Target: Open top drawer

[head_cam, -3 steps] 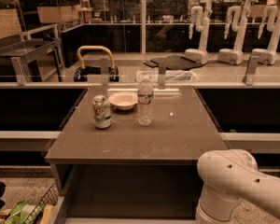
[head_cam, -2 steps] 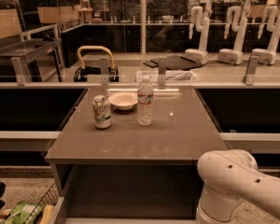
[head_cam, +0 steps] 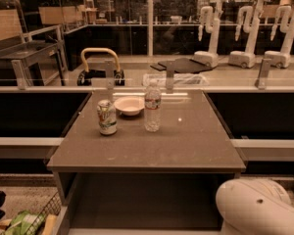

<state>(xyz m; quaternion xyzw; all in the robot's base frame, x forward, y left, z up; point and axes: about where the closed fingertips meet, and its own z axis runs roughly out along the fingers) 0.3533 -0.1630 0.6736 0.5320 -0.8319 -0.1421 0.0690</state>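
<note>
gripper out of view, somewhere beyond the white arm (head_cam: pixel 258 208) low right of the surface (head_cam: pixel 186 146); jaws' state can't be told. top drawer (head_cam: pixel 146 202) sits directly under the surface: dark interior shows, front and handle cut off below.

Gripper off-frame, top drawer (head_cam: pixel 147 204) likely cropped below

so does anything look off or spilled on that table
Nothing stands out: the can, bowl and water bottle sit upright on the tabletop, with no spill. The tool is not in view; only a white arm link shows at lower right.
</note>
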